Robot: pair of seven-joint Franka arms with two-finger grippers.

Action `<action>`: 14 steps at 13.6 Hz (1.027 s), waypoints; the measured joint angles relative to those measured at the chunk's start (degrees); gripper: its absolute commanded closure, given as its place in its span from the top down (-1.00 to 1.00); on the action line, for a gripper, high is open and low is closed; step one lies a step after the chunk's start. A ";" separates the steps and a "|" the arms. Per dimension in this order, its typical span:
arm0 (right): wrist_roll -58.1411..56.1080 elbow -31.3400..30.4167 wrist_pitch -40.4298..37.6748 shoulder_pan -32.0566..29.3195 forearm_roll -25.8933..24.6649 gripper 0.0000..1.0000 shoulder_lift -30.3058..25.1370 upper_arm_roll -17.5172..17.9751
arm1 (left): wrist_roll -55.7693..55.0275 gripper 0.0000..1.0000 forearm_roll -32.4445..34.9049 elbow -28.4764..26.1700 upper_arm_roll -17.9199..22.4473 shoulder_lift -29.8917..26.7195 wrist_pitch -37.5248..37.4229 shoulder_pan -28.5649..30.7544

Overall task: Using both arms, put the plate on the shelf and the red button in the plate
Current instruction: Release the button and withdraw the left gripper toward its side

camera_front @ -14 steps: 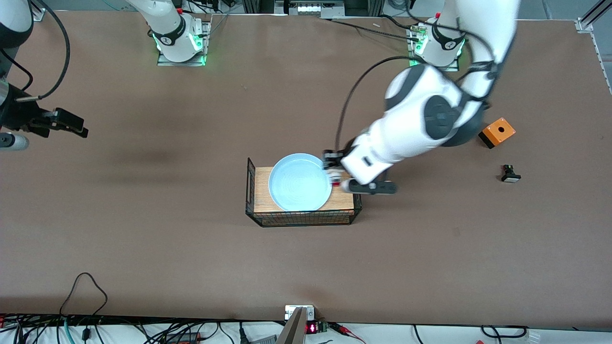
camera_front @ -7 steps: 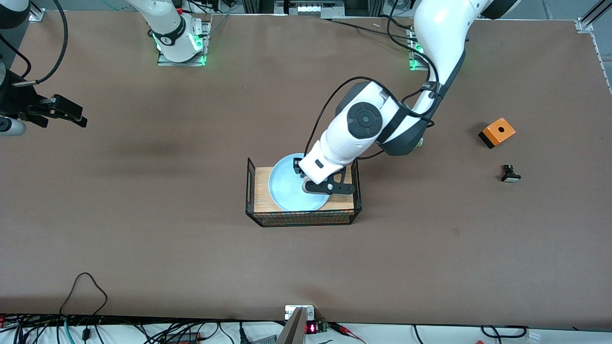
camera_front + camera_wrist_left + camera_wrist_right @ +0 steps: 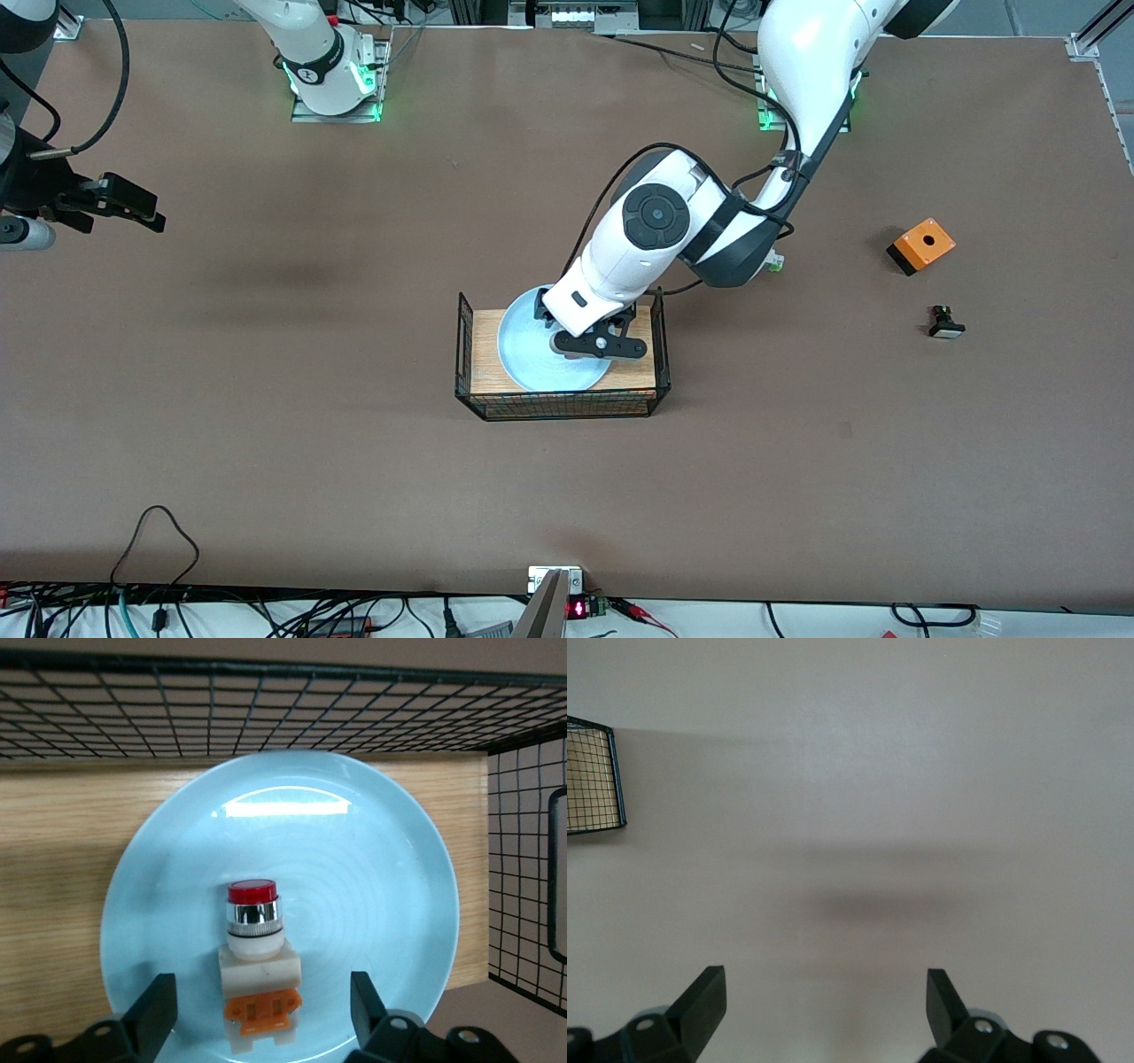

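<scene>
The pale blue plate (image 3: 523, 354) lies in a black wire basket (image 3: 462, 354) with a wooden floor, mid-table. My left gripper (image 3: 578, 340) hangs low over the plate and hides part of it. In the left wrist view the plate (image 3: 372, 895) fills the frame and the red button (image 3: 257, 974) lies on it, red tip pointing away from the wrist. The left gripper (image 3: 264, 999) is open, with a gap between each finger and the button. My right gripper (image 3: 133, 217) waits over bare table at the right arm's end, open and empty (image 3: 824, 988).
An orange box (image 3: 921, 245) and a black part with a white cap (image 3: 945, 324) lie toward the left arm's end. The basket's wire walls (image 3: 266, 709) rise around the plate. A basket corner (image 3: 594, 780) shows in the right wrist view.
My left arm has swung from the basket's edge to over the plate. The button it carried now lies on the plate between open fingers. The right arm barely moved.
</scene>
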 measured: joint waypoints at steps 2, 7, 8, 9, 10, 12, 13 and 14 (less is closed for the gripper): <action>0.04 0.01 -0.01 0.01 0.00 1.00 -0.05 -0.01 | -0.05 1.00 0.03 1.81 0.40 -2.44 -7.77 1.53; 2.05 0.42 -0.45 0.07 -0.01 1.00 -0.35 -0.03 | 6.67 1.00 7.00 2.92 0.73 -14.88 -34.49 9.90; 1.92 0.48 -1.33 0.08 -0.02 1.00 -0.38 -0.03 | 11.91 1.00 8.92 2.92 0.83 -16.97 -38.32 12.10; 1.90 0.49 -2.01 0.08 -0.03 1.00 -0.40 -0.03 | 17.78 1.00 9.65 2.90 0.96 -18.89 -41.16 14.80; 1.90 0.49 -2.37 0.09 -0.03 1.00 -0.40 -0.04 | 23.15 1.00 9.70 2.86 1.09 -20.46 -42.93 17.77; 1.90 0.51 -3.41 0.10 -0.06 1.00 -0.41 -0.04 | 31.92 1.00 9.28 2.25 1.97 -22.86 -44.18 23.12; 1.90 0.50 -4.03 0.10 -0.08 1.00 -0.42 -0.04 | 35.38 1.00 8.03 0.90 3.46 -24.28 -44.18 24.64; 1.90 0.50 -4.44 0.11 -0.11 1.00 -0.42 -0.04 | 38.62 1.00 6.34 -1.72 6.23 -26.21 -43.19 25.04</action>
